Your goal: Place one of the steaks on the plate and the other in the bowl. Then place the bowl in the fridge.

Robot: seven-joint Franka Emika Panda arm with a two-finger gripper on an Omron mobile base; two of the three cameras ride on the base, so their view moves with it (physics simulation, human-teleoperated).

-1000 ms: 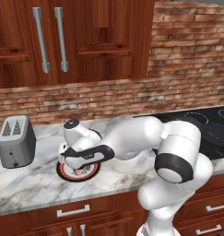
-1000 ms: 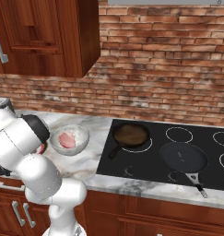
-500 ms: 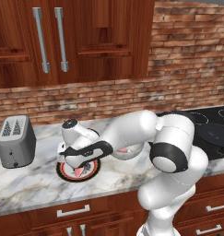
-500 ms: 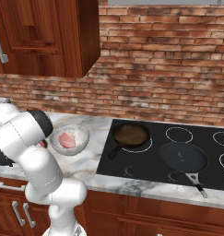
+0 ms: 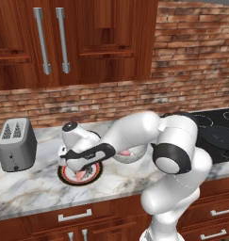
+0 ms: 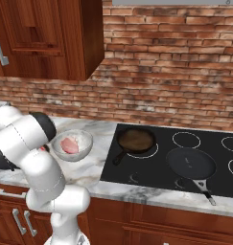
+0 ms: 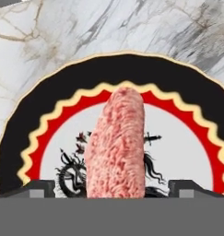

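One steak (image 7: 115, 147) rests on the plate (image 7: 187, 92), a round plate with a black band, a red ring and a dragon motif. My gripper (image 7: 112, 188) hangs just over it, open, with a gap between the meat and each fingertip (image 7: 39, 187). In the left base view the gripper (image 5: 83, 168) sits low over the plate (image 5: 69, 177) and that steak (image 5: 81, 175) shows pink beneath it. The other steak (image 6: 69, 146) lies in the speckled bowl (image 6: 84, 139), just right of the plate and partly behind my arm. The fridge is out of view.
A grey toaster (image 5: 16, 143) stands left of the plate. The black cooktop (image 6: 137, 172) to the right carries two frying pans (image 6: 135, 140) (image 6: 191, 162). Brick wall and wooden cabinets (image 5: 78, 42) rise behind the marble counter (image 5: 31, 197).
The jaws have spread wide and let go of the steak, which now lies on the plate. The hand stayed low over the plate while the elbow shifted slightly.
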